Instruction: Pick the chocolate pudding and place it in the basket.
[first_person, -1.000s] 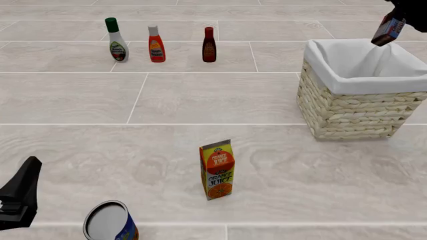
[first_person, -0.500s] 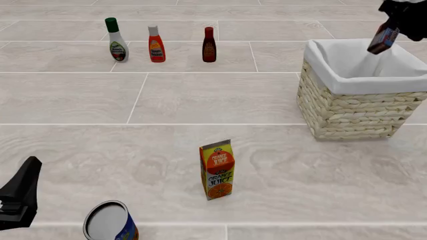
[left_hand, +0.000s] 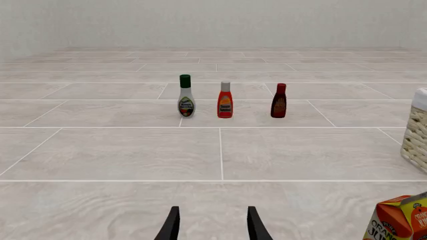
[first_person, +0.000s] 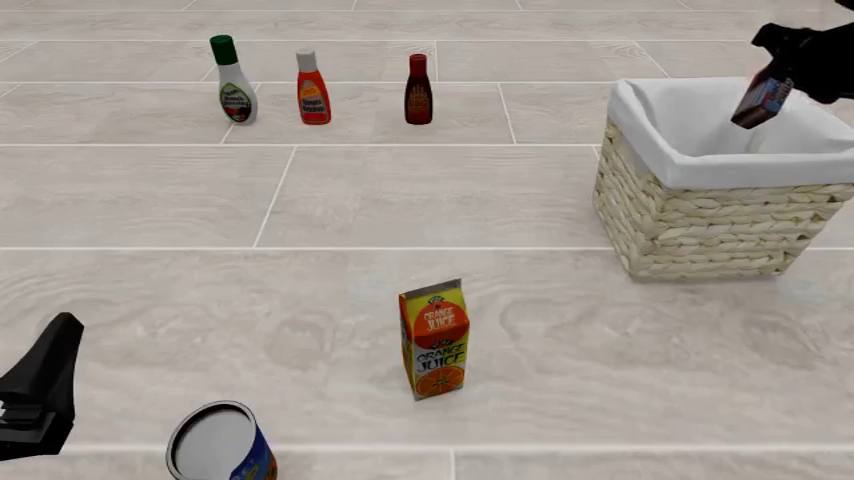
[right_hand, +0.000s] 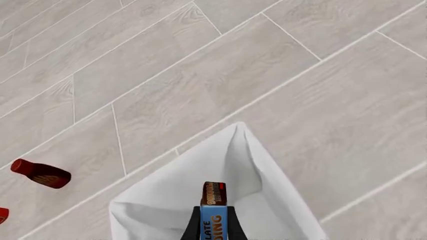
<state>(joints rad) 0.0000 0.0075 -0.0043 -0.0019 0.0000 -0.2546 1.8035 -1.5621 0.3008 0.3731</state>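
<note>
Above the far right corner of the table, the right gripper (first_person: 779, 78) held the chocolate pudding (first_person: 762, 101) pinched between its fingers, the small box tilted and hanging over the open mouth of the basket (first_person: 694, 215), apart from the white cloth lining. In the right wrist view the pudding (right_hand: 213, 215) showed its blue face and brown end between the two dark fingers, with the folded white lining of the basket (right_hand: 160, 210) spread directly beneath it and a dark red bottle (right_hand: 41, 174) lying off to one side of that picture. The basket stood on the pale tiled table (first_person: 400, 200) at the right, its straw-coloured wicker wall facing the camera. Along the far side three bottles stood upright in a row: a white bottle with a green cap (first_person: 234, 80), an orange-red bottle (first_person: 312, 89) and the dark red bottle (first_person: 418, 90), all well apart from the basket. Nearer the front, an orange juice carton (first_person: 434, 340) stood upright near the middle, and a tin can (first_person: 220, 442) lay at the lower left edge. The left gripper (first_person: 40, 395) hung low at the near left, close to the can but not touching it; in the left wrist view its fingers (left_hand: 170, 227) were spread apart with nothing between them.
</note>
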